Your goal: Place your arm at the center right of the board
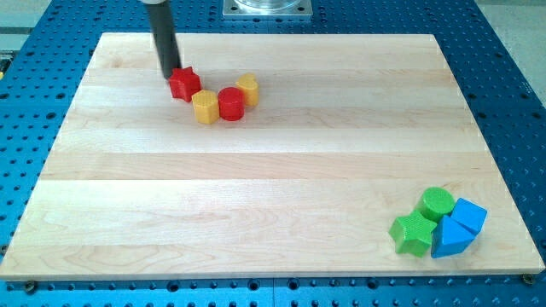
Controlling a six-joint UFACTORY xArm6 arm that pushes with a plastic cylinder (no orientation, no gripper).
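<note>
Standing in the upper left of the frame, my tip (171, 73) touches the upper-left edge of a red star-shaped block (184, 83). No jaws exist on this rod, so nothing is spread or pinched. The wooden board (256, 188) has its center right, the task's spot, far from my tip, toward the view's right. Just right of the red star sit a yellow block (205, 107), a red cylinder (231, 103) and another yellow block (247, 88) in a curved row. In the lower right cluster a green cylinder (437, 203), a green star-shaped block (413, 233), a blue block (468, 216) and a blue triangular block (449, 240).
</note>
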